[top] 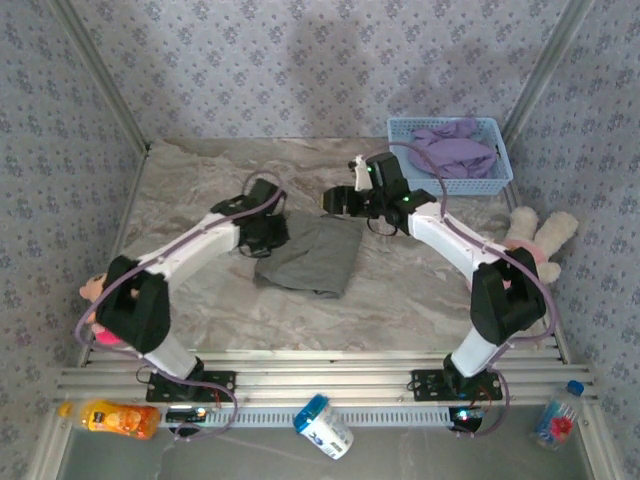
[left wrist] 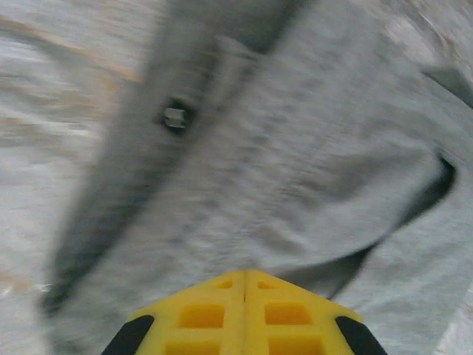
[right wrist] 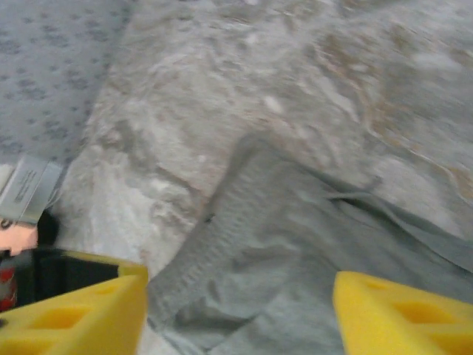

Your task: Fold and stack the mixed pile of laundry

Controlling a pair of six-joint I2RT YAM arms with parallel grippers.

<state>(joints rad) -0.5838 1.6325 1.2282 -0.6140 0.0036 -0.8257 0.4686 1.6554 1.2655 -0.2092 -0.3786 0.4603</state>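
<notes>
Arms, two: both reach from the near edge to mid-table (top: pixel 400 290).
- left gripper (top: pixel 264 234) (left wrist: pixel 245 275): jaws together, at the left edge of the gray garment (top: pixel 310 255) (left wrist: pixel 310 163) (right wrist: pixel 295 251).
- right gripper (top: pixel 336 200) (right wrist: pixel 240 296): jaws apart, above its far right corner.

One gray garment, flat, table centre.
One lavender T-shirt (top: pixel 455 150), heaped in the basket (top: pixel 470 185), far right corner.

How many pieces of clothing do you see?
2. A gray garment lies flat in the middle; a lavender garment is bunched in the blue basket, far right. Others could be hidden under it.
</notes>
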